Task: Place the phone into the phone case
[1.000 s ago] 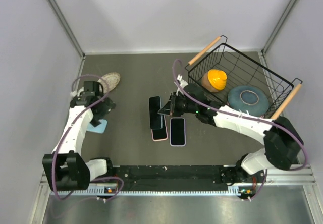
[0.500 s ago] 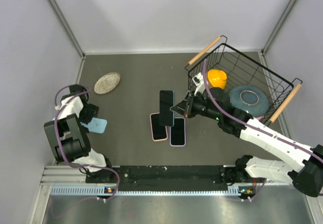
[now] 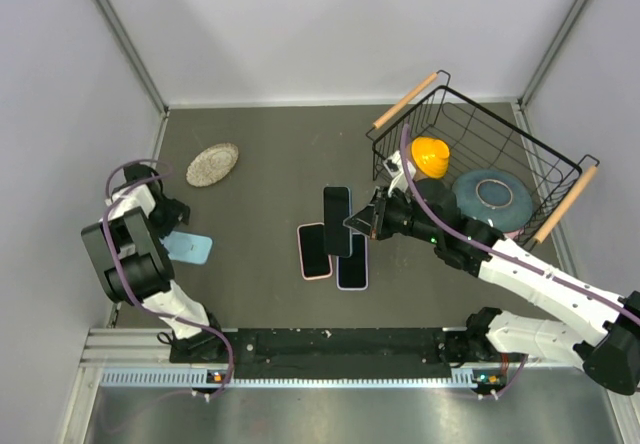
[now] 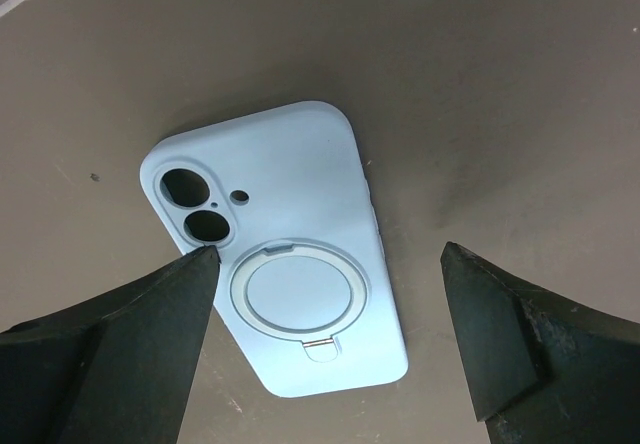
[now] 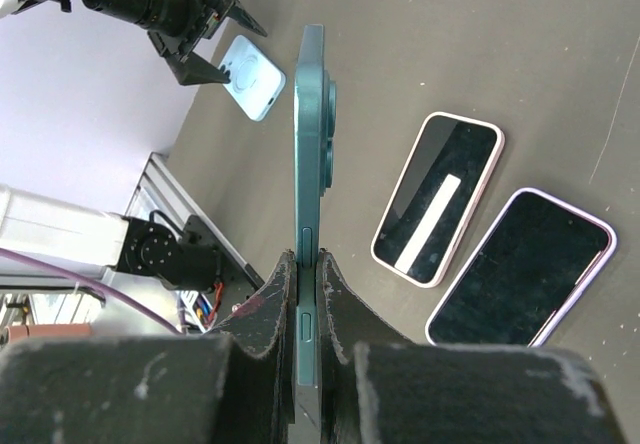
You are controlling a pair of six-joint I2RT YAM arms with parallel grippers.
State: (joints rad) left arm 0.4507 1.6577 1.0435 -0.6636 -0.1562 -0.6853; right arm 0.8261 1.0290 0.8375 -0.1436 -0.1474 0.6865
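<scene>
Broadly, a dark tabletop (image 3: 260, 154) as carrier of everything, with a wire basket (image 3: 520, 116) at the far right corner.

Next in size, the right gripper (image 3: 362, 219), pressed together on one long side edge of the phone (image 3: 337, 221). A dark green phone, lifted clear of the tabletop near its middle, standing on edge in the right wrist view, camera bump turned to the right. Below it on the tabletop, a pink-cased phone (image 3: 315, 251) and a lilac-cased phone (image 3: 351, 261), lying face up side by side.

Then the left gripper (image 3: 165, 219), spread wide, hovering just above the phone case (image 4: 290, 214) near the left edge of the tabletop, well apart from the phone. No contact visible between fingers and case. A light blue case, lying back up, with camera cut-outs and a round ring (image 4: 297, 299) showing, the hollow side therefore down.

As a judgement on handling: phone probably stiff, fairly light, smooth and slippery at the glass, fragile against a drop. Best held by the long side edges, as now, or the short end, never by screen or lens. Case probably soft and rubbery, bending at the rim, with good friction. Best pinched across one long rim. Likely to need turning over before receiving the phone. After that, one corner in first, then pressing along the edges.
</scene>
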